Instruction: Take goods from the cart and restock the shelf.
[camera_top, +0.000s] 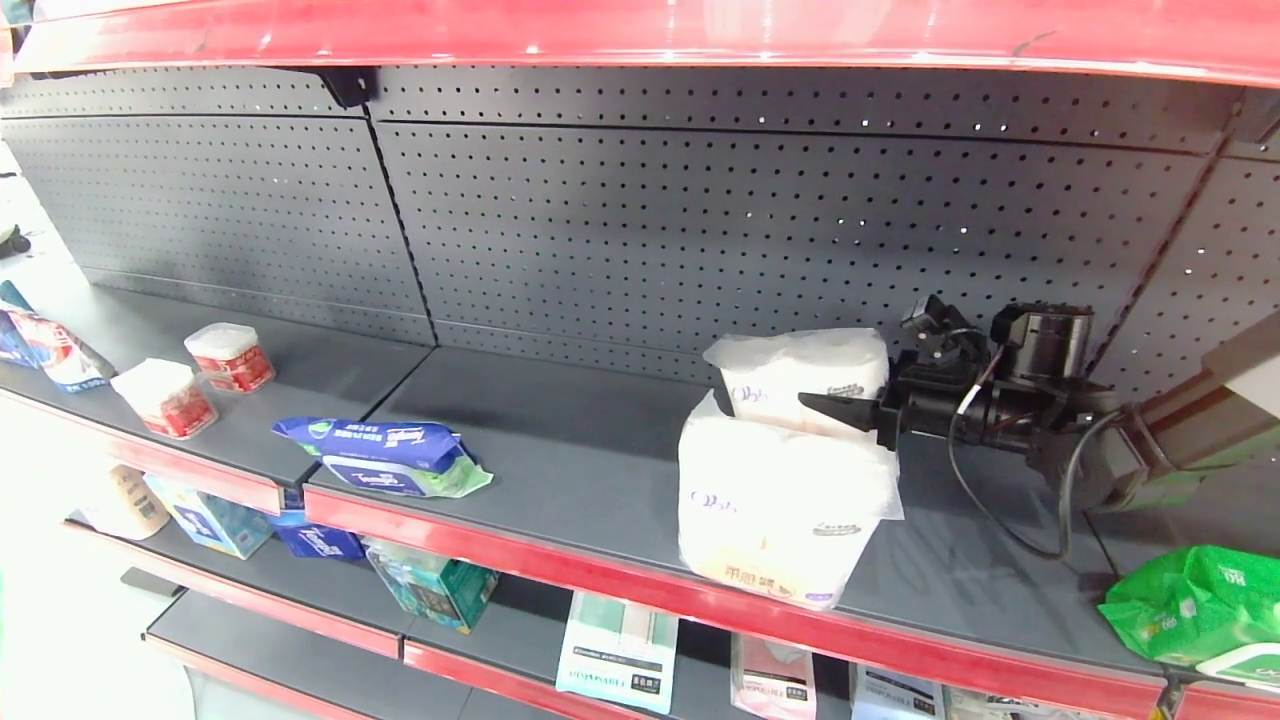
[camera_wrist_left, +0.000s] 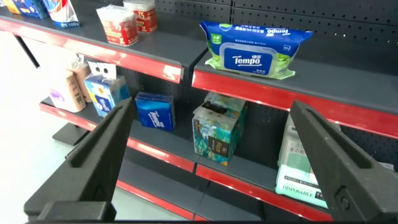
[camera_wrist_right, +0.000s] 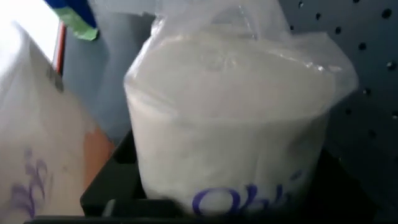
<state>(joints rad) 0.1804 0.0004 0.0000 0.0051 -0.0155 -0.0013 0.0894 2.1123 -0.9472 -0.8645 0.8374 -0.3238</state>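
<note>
The right gripper (camera_top: 818, 398) is hanging over the shelf (camera_top: 600, 440) on its right side. Its fingers (camera_top: 835, 408) are squeezing a white tissue pack (camera_top: 800, 368) close to the back wall. It is hard to tell whether this pack is touching the shelf. A bigger tissue pack (camera_top: 780, 510) is standing just in front of it, at the front edge of the shelf. The left gripper (camera_wrist_left: 211, 168) is hanging in front of the shelves, and its fingers are spreading wide apart and holding nothing. A blue wipes pack (camera_top: 385, 455) is lying at the front edge, farther left. Two small tubs (camera_top: 165, 397) are sitting past it near the left end. A green pack (camera_top: 1200, 600) is lying at the right end.
</note>
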